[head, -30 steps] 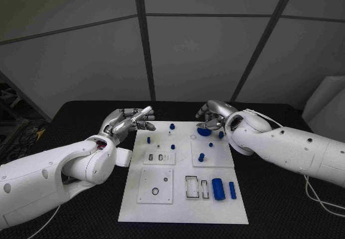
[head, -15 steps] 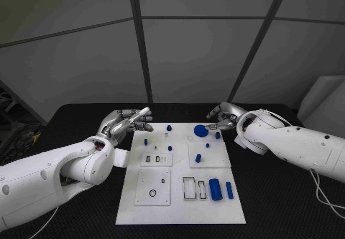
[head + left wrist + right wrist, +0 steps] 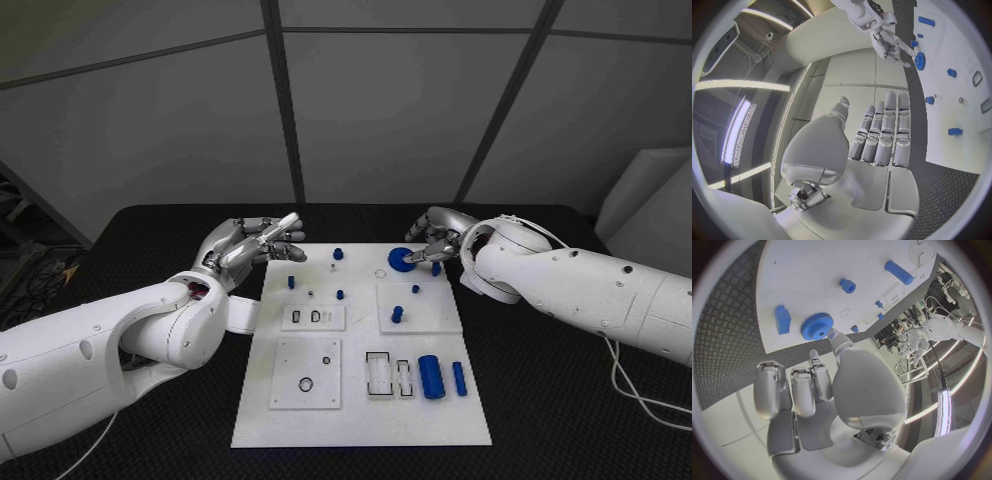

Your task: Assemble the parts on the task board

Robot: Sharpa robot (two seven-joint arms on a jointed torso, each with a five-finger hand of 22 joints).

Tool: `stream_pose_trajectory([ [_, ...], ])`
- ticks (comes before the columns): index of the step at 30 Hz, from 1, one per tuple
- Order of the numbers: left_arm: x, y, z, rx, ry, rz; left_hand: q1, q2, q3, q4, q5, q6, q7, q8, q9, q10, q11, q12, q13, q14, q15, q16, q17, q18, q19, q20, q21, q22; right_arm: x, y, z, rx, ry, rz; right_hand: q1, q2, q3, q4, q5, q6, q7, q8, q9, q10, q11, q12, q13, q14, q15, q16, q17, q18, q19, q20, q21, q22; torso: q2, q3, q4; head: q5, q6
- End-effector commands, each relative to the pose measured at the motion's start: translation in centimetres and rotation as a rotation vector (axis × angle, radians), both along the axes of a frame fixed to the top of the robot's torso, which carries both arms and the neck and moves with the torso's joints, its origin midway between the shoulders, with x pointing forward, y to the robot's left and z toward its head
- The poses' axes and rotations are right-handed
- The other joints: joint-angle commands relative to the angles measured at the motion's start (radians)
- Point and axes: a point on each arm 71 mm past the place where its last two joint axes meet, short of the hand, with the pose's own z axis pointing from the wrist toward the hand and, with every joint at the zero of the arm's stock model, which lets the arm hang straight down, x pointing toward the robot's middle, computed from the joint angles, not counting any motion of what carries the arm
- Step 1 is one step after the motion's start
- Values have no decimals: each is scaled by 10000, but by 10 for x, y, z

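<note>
While the right hand (image 3: pixel 433 238) hangs over the far edge of the task board (image 3: pixel 361 415), one fingertip (image 3: pixel 834 333) reaches down to the blue gear (image 3: pixel 817 325), touching its rim or just short of it; the other fingers are curled back toward the palm and hold nothing. Just beside the gear, on the side away from that fingertip, stands a small blue block (image 3: pixel 782 319), and further out a small blue peg (image 3: pixel 847 286). I judge the step in hand to be reaching to grasp the loose gear at the board's far end. Next the fingertip must bear on the rim without pushing the gear sideways into the block. Well apart, the left hand (image 3: pixel 257 244) hovers at the board's far left corner, fingers straight and close together, holding nothing.
</note>
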Motion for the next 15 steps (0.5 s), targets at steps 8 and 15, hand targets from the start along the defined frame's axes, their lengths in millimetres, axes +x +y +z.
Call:
stream_pose_trajectory([
  [8,0,-1,1,-3,-70,-143,15,95,-69,13,-2,50,26,-38,-14,57,53,-38,-11,-107,13,77,28,-138,-76,-17,72,21,5,5,-4,-718,170,36,162,15,-60,-16,-11,-25,7,127,9,83,-1,62,1023,916,82,53,1938,-167,70,23,81,391,-8,7,-12,46,-49],
  [15,0,-1,1,0,-74,-127,15,95,-69,13,-2,50,26,-38,-14,57,53,-38,-11,-107,13,77,28,-138,-76,-17,72,21,5,8,-9,-802,325,122,180,33,-64,-22,-31,-2,-5,159,15,46,-7,30,984,913,79,49,1928,-166,65,24,82,389,-5,1,-14,56,-85],
])
